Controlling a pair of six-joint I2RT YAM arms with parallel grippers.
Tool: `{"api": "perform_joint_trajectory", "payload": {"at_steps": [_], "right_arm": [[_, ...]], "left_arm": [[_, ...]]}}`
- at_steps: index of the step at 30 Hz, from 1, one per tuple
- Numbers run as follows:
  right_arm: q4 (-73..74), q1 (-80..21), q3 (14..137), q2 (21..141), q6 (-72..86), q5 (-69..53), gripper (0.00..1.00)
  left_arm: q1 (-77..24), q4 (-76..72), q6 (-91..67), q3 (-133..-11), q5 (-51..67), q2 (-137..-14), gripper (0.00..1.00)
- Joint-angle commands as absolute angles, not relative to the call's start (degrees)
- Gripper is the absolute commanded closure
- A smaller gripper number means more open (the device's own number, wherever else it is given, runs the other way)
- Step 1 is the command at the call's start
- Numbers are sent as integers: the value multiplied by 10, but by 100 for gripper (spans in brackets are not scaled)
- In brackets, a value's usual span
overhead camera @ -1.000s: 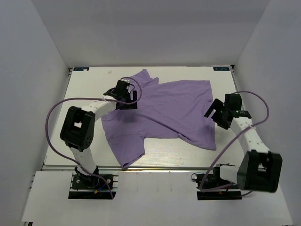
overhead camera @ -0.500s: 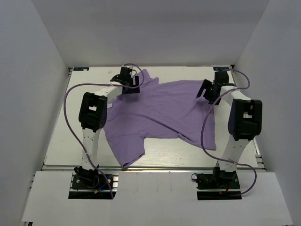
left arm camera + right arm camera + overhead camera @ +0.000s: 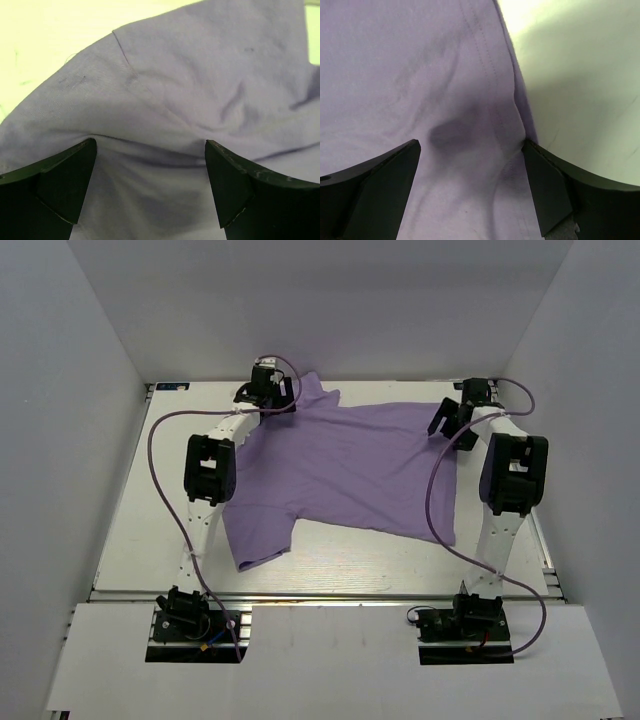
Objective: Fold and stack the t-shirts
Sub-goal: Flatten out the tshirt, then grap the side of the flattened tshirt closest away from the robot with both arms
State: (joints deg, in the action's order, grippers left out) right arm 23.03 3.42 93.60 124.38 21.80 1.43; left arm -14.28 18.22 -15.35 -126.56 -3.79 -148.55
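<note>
1. One lavender t-shirt (image 3: 345, 465) lies spread across the far half of the pale desk (image 3: 130, 530), with one sleeve trailing toward the near left.
2. We see the left claw (image 3: 150, 145) spread wide over the shirt's far-left corner, wrinkled cloth between its fingers.
3. We see the right claw (image 3: 471, 144) equally wide apart over the far-right corner, at the stitched edge, not closed on the cloth.

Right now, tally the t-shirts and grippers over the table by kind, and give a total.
T-shirt: 1
Grippers: 2, the left gripper and the right gripper, both open over the cloth
Total: 3
</note>
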Motion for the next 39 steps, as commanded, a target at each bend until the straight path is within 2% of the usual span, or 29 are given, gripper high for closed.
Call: {"api": "perform_joint_trajectory", "payload": {"at_steps": [1, 5, 9, 13, 19, 22, 24, 25, 26, 28, 29, 32, 33, 39], "right_arm": [[256, 61, 989, 1309, 200, 12, 10], [256, 62, 1047, 1340, 158, -21, 10], [247, 60, 1069, 1320, 124, -51, 10], [242, 55, 1050, 1253, 101, -81, 10], [241, 44, 970, 1101, 88, -79, 10], [224, 41, 868, 1030, 118, -50, 10], [214, 45, 769, 976, 174, -37, 10], [208, 46, 741, 940, 186, -37, 10], [206, 46, 717, 900, 207, -33, 10], [184, 41, 622, 846, 240, -28, 10], [178, 43, 576, 788, 249, -34, 10], [166, 42, 484, 737, 281, -33, 10], [167, 43, 457, 690, 284, -20, 10], [194, 43, 370, 570, 303, 17, 10]], "left_arm": [[-127, 205, -166, -1256, 16, -1520, 0], [-127, 178, -145, -1256, 65, -1525, 0], [-127, 156, -140, -1263, 77, -1517, 0], [-127, 151, -140, -1258, 118, -1478, 0], [-127, 200, -120, -1209, 126, -1342, 0], [-140, 246, -120, -1130, 85, -1238, 0], [-140, 285, -139, -1016, 65, -1174, 0], [-145, 276, -166, -966, 65, -1099, 0], [-145, 268, -182, -860, 65, -1058, 0], [-150, 261, -229, -723, 65, -979, 0], [-150, 261, -249, -683, 65, -904, 0], [-156, 278, -307, -538, 50, -805, 0], [-163, 291, -308, -511, 42, -751, 0], [-168, 394, -356, -386, 2, -625, 0]]}}
